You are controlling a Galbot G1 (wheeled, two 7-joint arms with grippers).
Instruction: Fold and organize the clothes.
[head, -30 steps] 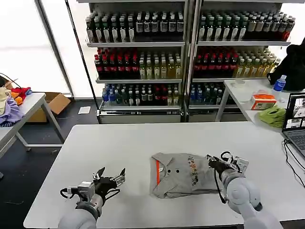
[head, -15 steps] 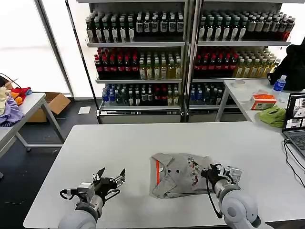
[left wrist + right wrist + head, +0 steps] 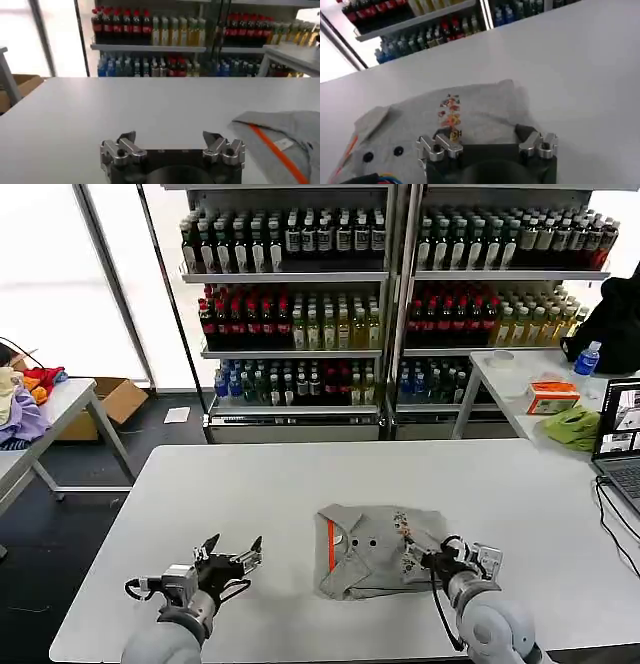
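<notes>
At the near right of the white table (image 3: 300,484), the right gripper (image 3: 437,559) has its fingers (image 3: 437,148) spread apart over the right edge of the grey shirt (image 3: 375,549), gripping nothing that can be seen; whether the tips touch the cloth cannot be told. This shirt lies folded near the table's middle, its orange-red stripe (image 3: 331,546) and dark buttons (image 3: 398,150) toward the left, its multicoloured chest print (image 3: 451,114) just beyond the right gripper. Well apart, at the near left, the left gripper (image 3: 232,561) hovers over bare tabletop with fingers (image 3: 121,148) released and empty. Beyond the table stand shelves of bottled drinks (image 3: 400,304).
</notes>
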